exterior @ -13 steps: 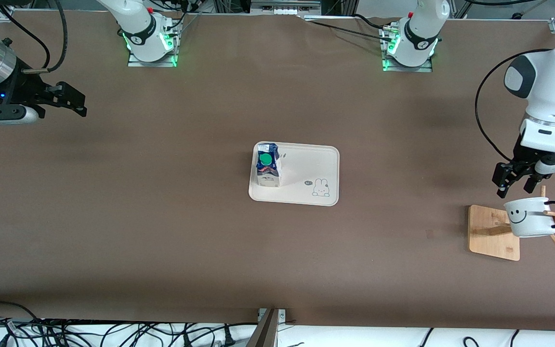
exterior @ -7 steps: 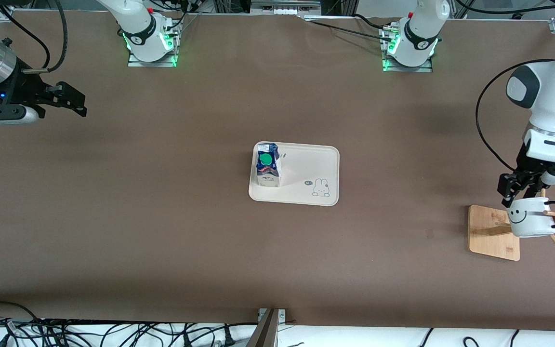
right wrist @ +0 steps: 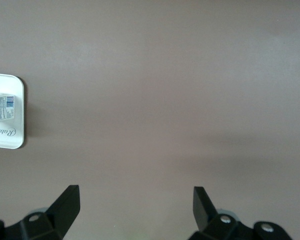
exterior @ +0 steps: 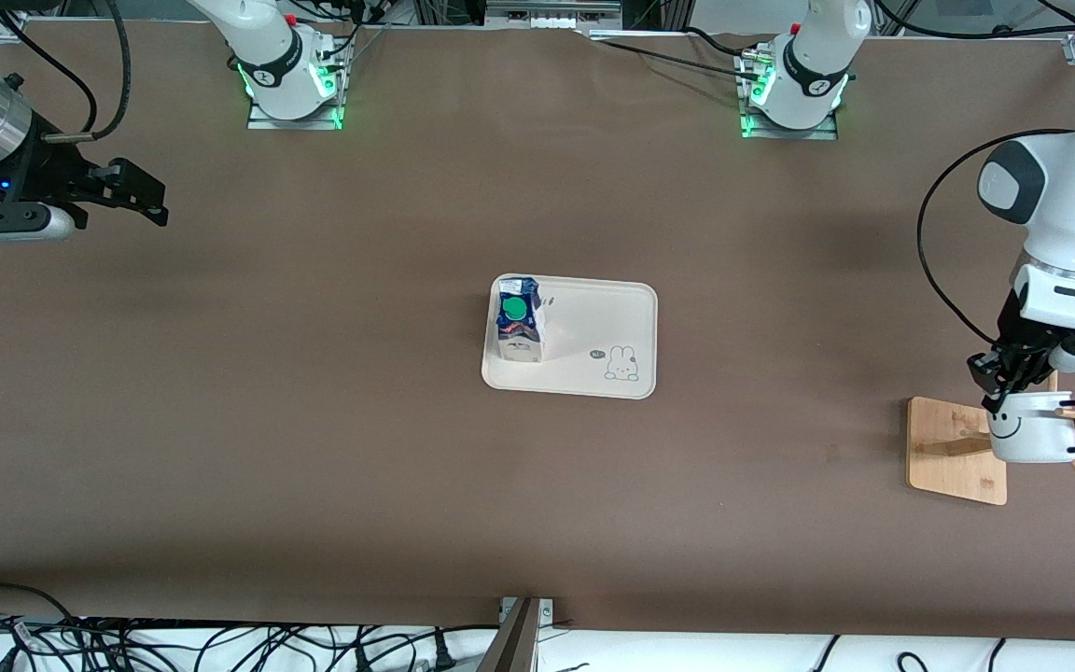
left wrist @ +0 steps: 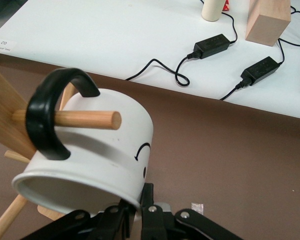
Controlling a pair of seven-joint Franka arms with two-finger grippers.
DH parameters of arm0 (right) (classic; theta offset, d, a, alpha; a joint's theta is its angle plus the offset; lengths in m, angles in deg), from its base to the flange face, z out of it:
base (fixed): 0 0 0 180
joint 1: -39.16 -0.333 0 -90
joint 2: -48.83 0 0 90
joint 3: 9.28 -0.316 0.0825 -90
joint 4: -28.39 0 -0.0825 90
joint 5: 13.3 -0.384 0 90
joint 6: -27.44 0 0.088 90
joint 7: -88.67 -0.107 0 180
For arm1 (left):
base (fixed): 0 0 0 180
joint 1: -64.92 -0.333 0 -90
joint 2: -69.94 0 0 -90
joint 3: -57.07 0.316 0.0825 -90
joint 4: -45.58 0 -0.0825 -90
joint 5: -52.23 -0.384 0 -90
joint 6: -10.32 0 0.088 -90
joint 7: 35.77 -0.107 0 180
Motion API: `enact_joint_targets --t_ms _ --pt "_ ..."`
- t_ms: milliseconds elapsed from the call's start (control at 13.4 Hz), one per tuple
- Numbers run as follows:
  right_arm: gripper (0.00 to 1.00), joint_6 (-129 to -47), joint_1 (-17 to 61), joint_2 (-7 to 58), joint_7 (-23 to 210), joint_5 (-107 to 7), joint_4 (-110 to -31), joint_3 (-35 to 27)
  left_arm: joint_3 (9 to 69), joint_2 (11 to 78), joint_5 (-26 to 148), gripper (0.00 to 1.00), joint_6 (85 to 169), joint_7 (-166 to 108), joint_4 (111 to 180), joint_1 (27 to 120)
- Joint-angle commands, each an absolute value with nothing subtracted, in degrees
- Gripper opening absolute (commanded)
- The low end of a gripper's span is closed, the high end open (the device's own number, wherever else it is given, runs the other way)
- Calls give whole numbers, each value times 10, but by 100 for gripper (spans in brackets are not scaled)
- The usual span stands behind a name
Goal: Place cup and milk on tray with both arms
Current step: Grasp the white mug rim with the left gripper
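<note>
Brown bench (exterior: 314,420), front view: the milk (exterior: 519,327) stands on the tray (exterior: 593,322) mid-bench, the right pincer (exterior: 132,196) waits spread wide at its own end, and the left pincer (exterior: 1004,383) sits at the cup (exterior: 1032,431) hanging on the wooden rack (exterior: 953,448). Left wrist view: the cup's (left wrist: 90,150) handle loops a peg (left wrist: 77,120) and the pincer (left wrist: 140,215) fingers close narrowly about its rim. Right wrist view: open fingers (right wrist: 65,205) over bare bench.

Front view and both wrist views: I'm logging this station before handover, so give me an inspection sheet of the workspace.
Surface: brown table, bare around the tray.
Job's things: milk upright on tray; cup hangs by its handle on a wooden rack peg.
Clutter: nothing seen.
End effectors: left end effector closed on the cup rim; right end effector open, waiting over bare table at the right arm's end.
Cables: black cables along the front edge.
Surroundings: power adapters on a white surface.
</note>
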State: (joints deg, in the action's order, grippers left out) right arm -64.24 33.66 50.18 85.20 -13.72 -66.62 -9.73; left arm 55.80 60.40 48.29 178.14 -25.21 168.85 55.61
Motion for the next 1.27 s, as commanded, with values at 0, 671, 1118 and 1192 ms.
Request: enact_joint_targets --t_ms 0,671,1118,1192 --pt "100 -633 337 502 847 -134 -657 -99 558 598 489 0 1783 -261 1677 556" --pt "100 -637 337 501 847 -135 -656 -98 525 636 488 0 1749 -259 1673 556" --pt "100 -638 337 501 847 -135 -656 -97 457 689 490 0 1601 -254 1642 556" --pt "100 -637 337 501 847 -135 -656 -97 444 688 490 0 1562 -253 1616 556"
